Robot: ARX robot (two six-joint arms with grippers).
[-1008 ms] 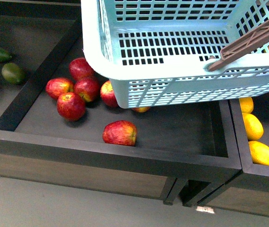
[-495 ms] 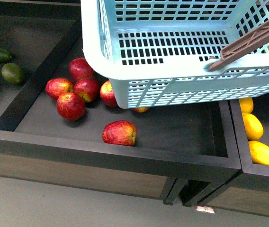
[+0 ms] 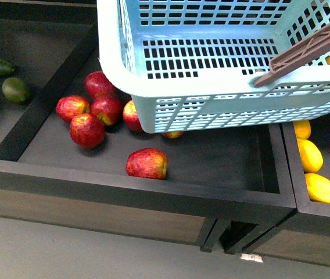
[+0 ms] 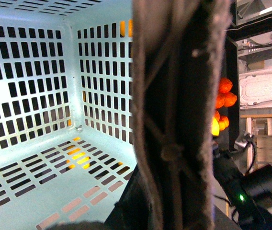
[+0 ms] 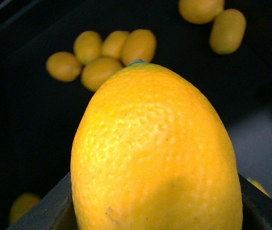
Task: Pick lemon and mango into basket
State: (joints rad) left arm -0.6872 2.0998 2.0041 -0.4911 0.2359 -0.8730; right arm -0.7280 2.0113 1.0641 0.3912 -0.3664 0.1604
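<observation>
The light teal basket (image 3: 211,87) hangs tilted above the fruit bins, its brown handle (image 3: 304,52) slanting across its right end. Neither arm shows in the front view. In the left wrist view that handle (image 4: 174,120) fills the middle, with my left gripper (image 4: 167,201) shut on it and the basket's slotted wall (image 4: 30,96) beyond. The basket floor holds no fruit. My right gripper (image 5: 157,215) is shut on the lemon (image 5: 155,153), a glossy yellow oval filling the right wrist view, held above a dark bin. I cannot pick out the mango.
Several red apples (image 3: 87,130) lie in the middle bin, one (image 3: 147,163) alone near its front wall. Green mangoes (image 3: 15,89) sit in the left bin. Yellow fruits (image 3: 309,155) lie in the right bin. Loose lemons (image 5: 102,55) rest below my right gripper.
The basket has crept slightly to the left in the front view. The fruit in the bins has not moved.
</observation>
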